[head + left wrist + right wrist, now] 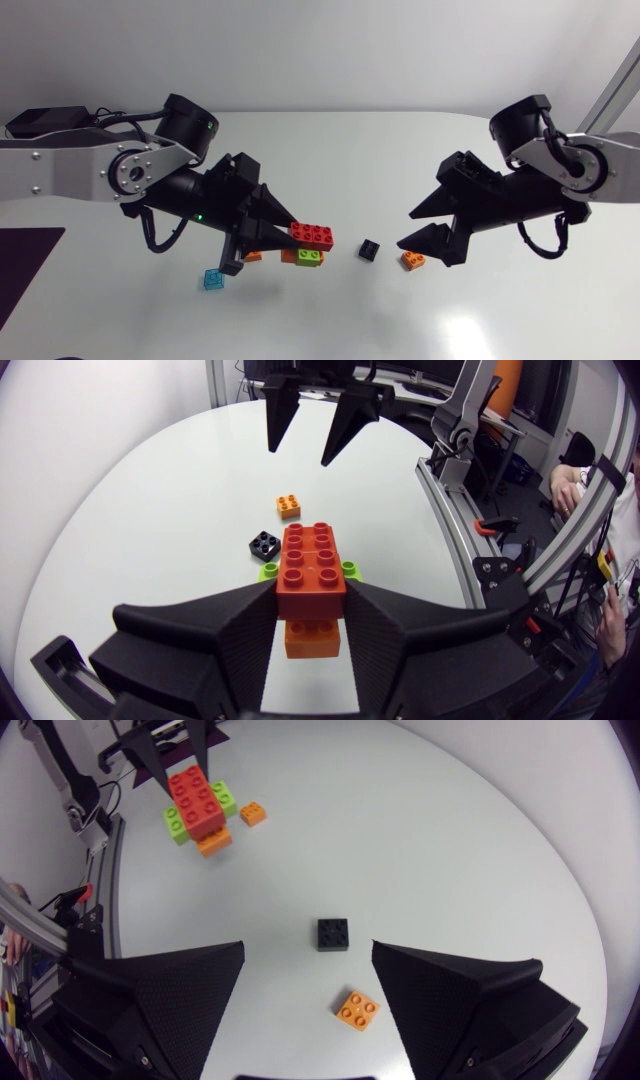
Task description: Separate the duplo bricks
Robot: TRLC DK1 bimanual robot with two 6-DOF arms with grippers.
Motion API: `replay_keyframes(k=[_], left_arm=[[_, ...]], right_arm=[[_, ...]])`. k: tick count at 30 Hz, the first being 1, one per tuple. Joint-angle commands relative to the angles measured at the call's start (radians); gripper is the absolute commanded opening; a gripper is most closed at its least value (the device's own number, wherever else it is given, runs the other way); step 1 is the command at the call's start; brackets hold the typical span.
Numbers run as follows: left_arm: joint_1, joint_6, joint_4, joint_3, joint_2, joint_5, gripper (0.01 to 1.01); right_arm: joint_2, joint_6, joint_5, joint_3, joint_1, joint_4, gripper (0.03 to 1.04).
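My left gripper is shut on a stack of duplo bricks: a red brick on top, a green brick under it and an orange brick at the base. Its fingers press the red brick from both sides. My right gripper stands open, a little right of the stack and facing it. A loose black brick lies just ahead of its fingertips. A small orange brick lies on the table below its fingers, untouched.
A blue brick lies on the table below my left gripper. Another small orange brick sits beside it, near the stack. The white table stretches away behind both arms.
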Motion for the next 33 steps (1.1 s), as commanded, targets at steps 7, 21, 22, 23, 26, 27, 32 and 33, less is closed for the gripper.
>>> replay_keyframes(k=[7, 21, 22, 23, 26, 27, 32, 33], left_arm=[[-0.055, 0.140, -0.112, 0.096, 0.108, 0.018, 0.274], [-0.095, 0.172, -0.224, 0.225, 0.183, 0.047, 0.274], [-0.097, 0.173, -0.229, 0.228, 0.186, 0.047, 0.274], [-0.100, 0.173, -0.230, 0.233, 0.192, 0.047, 0.274], [-0.109, 0.173, -0.233, 0.239, 0.208, 0.049, 0.274], [-0.114, 0.175, -0.233, 0.239, 0.211, 0.049, 0.274], [-0.123, 0.173, -0.236, 0.239, 0.206, 0.052, 0.274], [-0.123, 0.173, -0.238, 0.239, 0.205, 0.052, 0.274]], right_arm=[[0.038, -0.151, -0.099, 0.110, 0.131, -0.152, 0.94], [0.125, -0.165, -0.117, 0.125, 0.263, -0.134, 0.94], [0.133, -0.165, -0.124, 0.128, 0.266, -0.134, 0.94], [0.136, -0.165, -0.125, 0.129, 0.268, -0.132, 0.94], [0.148, -0.163, -0.131, 0.131, 0.275, -0.124, 0.93], [0.151, -0.163, -0.133, 0.131, 0.277, -0.121, 0.93], [0.170, -0.162, -0.136, 0.128, 0.278, -0.115, 0.90], [0.170, -0.163, -0.136, 0.126, 0.278, -0.115, 0.90]])
